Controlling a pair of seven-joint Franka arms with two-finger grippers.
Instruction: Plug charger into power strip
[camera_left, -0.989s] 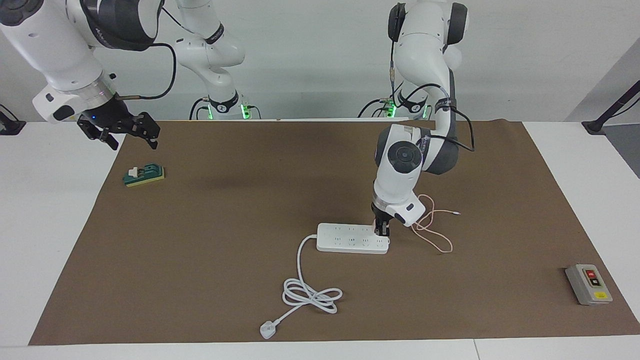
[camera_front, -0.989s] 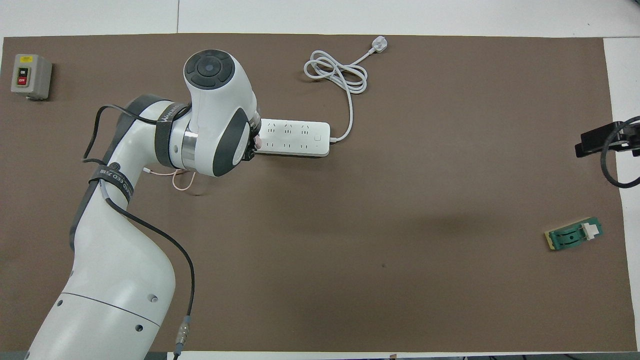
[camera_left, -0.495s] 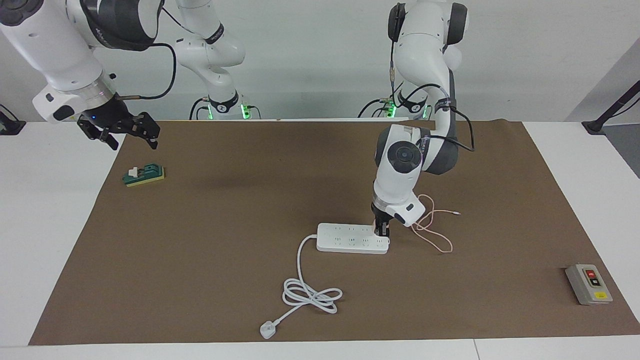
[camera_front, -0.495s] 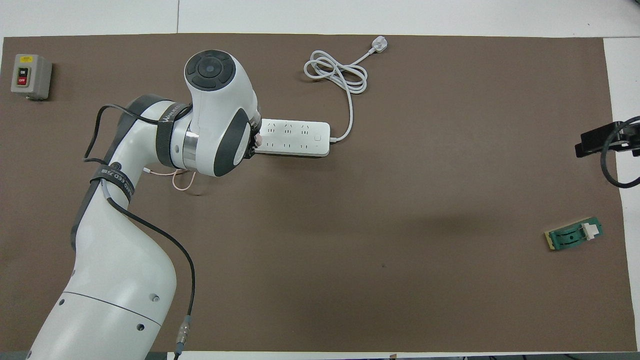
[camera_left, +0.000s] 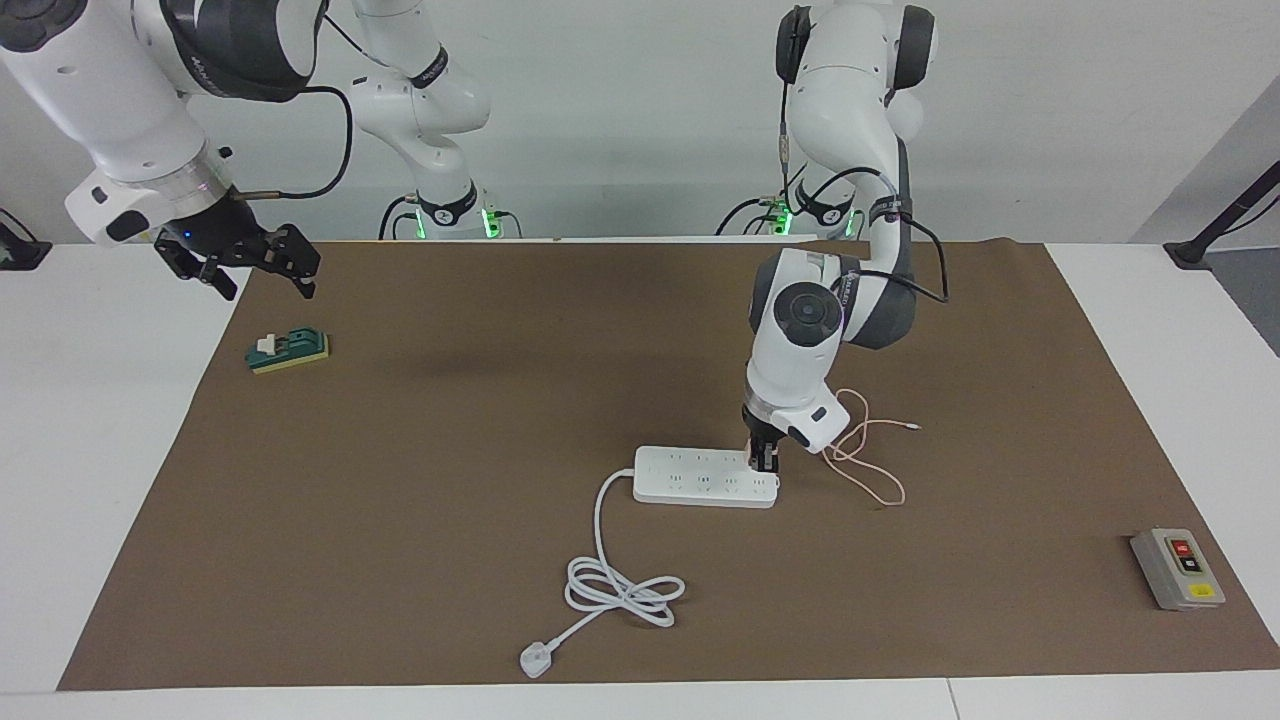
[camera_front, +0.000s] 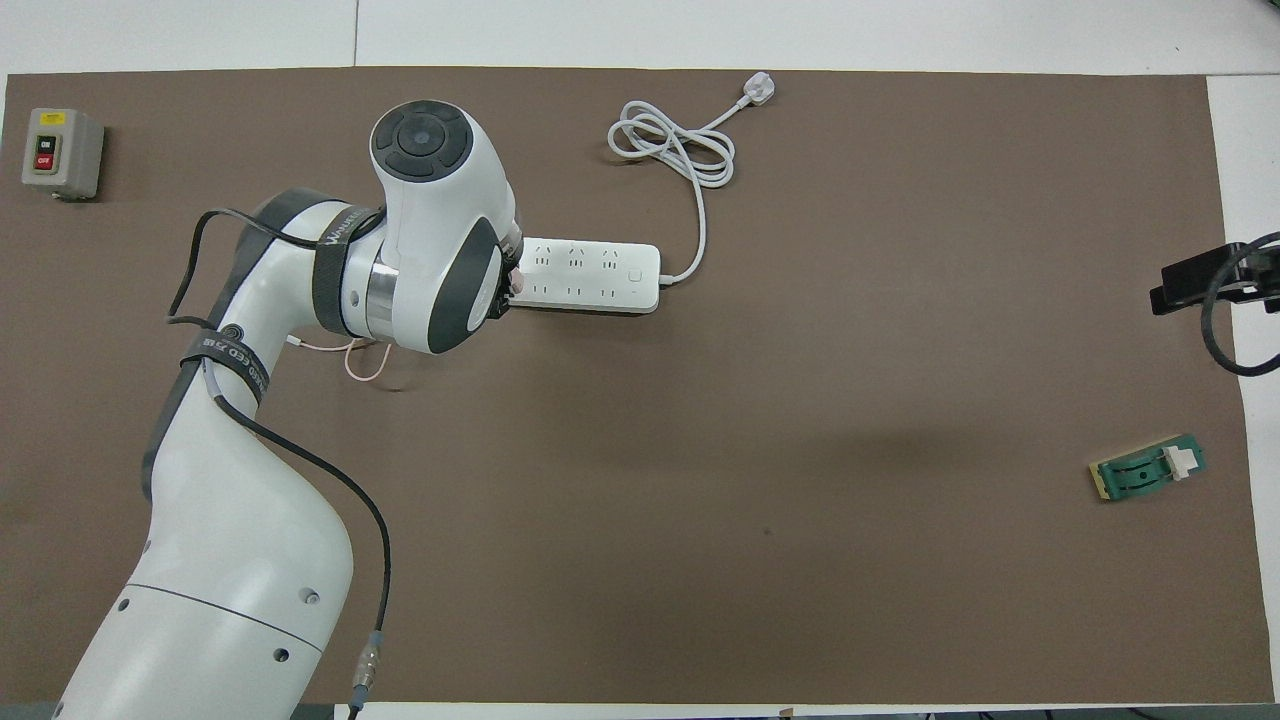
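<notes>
Pressing charger (camera_left: 750, 447) into power strip (camera_left: 700, 478) – left gripper (camera_left: 764, 458) clamped on it, barely moved since; right gripper (camera_left: 262, 262) spread wide, waiting at ten o'clock.

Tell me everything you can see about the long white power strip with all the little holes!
The long white plastic power strip lies flat on the brown mat, mid-table. Its top has two rows of sockets and one button near the cord end. A thick white cord leaves that end, loops, and ends in a white plug. At its other end the left gripper presses the pink charger down on it.
</notes>
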